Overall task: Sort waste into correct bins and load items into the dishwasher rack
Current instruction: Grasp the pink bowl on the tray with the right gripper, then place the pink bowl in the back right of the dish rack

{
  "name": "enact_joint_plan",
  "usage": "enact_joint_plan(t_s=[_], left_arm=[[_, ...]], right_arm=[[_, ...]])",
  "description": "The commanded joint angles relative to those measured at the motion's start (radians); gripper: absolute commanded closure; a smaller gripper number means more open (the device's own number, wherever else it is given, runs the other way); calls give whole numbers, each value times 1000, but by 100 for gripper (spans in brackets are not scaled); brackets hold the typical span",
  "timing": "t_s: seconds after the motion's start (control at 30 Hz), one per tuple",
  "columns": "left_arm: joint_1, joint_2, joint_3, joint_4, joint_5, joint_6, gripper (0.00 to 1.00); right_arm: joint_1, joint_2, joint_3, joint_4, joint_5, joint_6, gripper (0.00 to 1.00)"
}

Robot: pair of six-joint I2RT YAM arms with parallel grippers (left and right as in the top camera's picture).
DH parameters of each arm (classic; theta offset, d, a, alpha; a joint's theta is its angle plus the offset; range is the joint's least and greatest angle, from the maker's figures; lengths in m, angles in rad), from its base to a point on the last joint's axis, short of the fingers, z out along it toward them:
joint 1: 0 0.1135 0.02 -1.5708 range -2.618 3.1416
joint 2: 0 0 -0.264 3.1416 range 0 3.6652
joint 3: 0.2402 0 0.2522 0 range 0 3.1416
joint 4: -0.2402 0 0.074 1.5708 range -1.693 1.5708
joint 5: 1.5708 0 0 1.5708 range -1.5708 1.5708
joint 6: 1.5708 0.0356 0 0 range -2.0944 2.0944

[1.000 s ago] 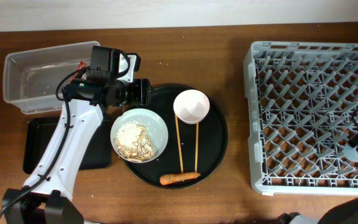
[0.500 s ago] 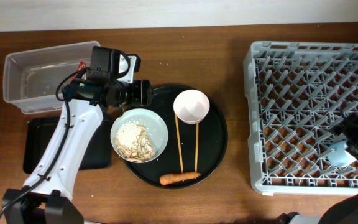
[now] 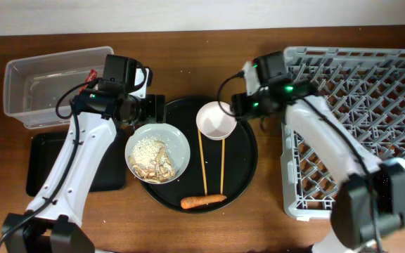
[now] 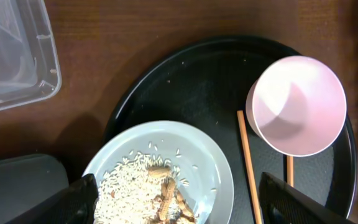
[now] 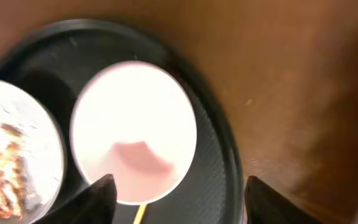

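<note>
The white plate [image 3: 176, 143] with rice and beige food scraps [image 3: 152, 158] lies on the left of the round black tray [image 3: 248, 161]. My left gripper [image 3: 153, 109] hangs open and empty over the plate's far edge; the left wrist view shows it [image 4: 173, 208] above the plate [image 4: 210, 155]. The bowl [image 3: 216, 119] stands upright on the tray. My right gripper [image 3: 238, 105] is open and empty just right of it, and the right wrist view shows it [image 5: 185, 202] by the bowl [image 5: 132, 130]. Two chopsticks [image 3: 203, 165] and the carrot [image 3: 202, 202] lie on the tray. The cup and tissue are not visible.
The clear tub [image 3: 20, 95] stands at the back left with a red wrapper [image 3: 90, 73] inside. The shallow black tray [image 3: 44, 169] lies in front of it. The grey dishwasher rack [image 3: 357, 77] fills the right side, and my right arm reaches across its left edge.
My right arm has swung from the rack's right side leftward to the bowl on the round tray. My left arm has hardly moved.
</note>
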Motion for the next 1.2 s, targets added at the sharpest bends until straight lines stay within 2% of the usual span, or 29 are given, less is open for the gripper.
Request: enact_joint_plan(t_s=[0.0, 0.1, 0.2, 0.47, 0.53, 0.6, 0.67, 0.83, 0.93, 1.0, 1.07, 1.17], left_arm=[[7, -11, 7, -7, -59, 12, 18], [7, -11, 7, -8, -59, 12, 18], [7, -11, 7, -11, -59, 12, 17], [7, -11, 7, -11, -59, 12, 17], [7, -11, 7, -11, -59, 12, 17], [7, -11, 7, -11, -59, 12, 17], [7, -11, 7, -11, -59, 12, 17], [7, -11, 7, -10, -59, 12, 17], [7, -11, 7, -10, -59, 12, 17], [7, -11, 7, -10, -59, 12, 17], [7, -11, 7, -10, -59, 12, 17], [7, -11, 7, -10, -58, 12, 17]], right_arm=[[30, 82, 9, 22, 31, 40, 41], [28, 125, 8, 29, 53, 81, 47], [32, 137, 1, 28, 53, 81, 60], [42, 158, -45, 30, 53, 81, 62], [42, 159, -45, 29, 52, 81, 71], [40, 156, -45, 29, 53, 81, 88], [25, 135, -45, 28, 53, 81, 96], [-67, -56, -5, 6, 96, 23, 96], [-172, -254, -3, -3, 333, -80, 96], [-269, -351, -3, 23, 549, -229, 96], [-344, -367, -3, 80, 813, -290, 96], [-448, -333, -3, 240, 1062, -346, 96]])
